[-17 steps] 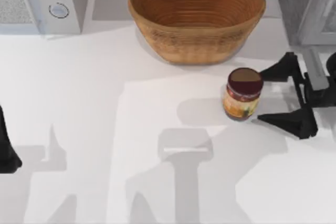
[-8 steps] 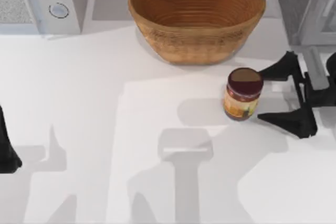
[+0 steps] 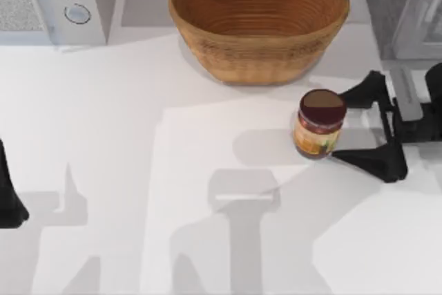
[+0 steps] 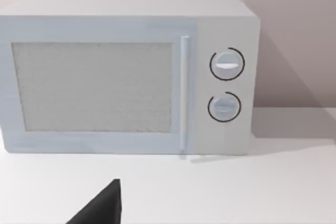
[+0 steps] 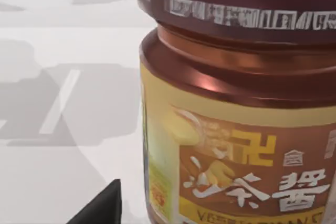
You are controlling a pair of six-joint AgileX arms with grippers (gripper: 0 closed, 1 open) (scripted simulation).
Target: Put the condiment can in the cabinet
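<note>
Top view: condiment can [image 3: 319, 123] stands upright just left of spread right pincer [image 3: 343, 126].

the condiment can [image 3: 319, 124] looks like glossy glass with a shiny dark brown lid that catches light, plus a smooth printed paper label [image 5: 247, 171]; the bowl [image 3: 259, 22] is woven wicker, rough and ribbed, matt brown; the worktop [image 3: 138, 170] is plain white, smooth and matt; the microwave [image 4: 126, 72] is pale matt plastic with a grainy speckled door panel; right pincer [image 3: 349, 124] is matt black plastic
</note>
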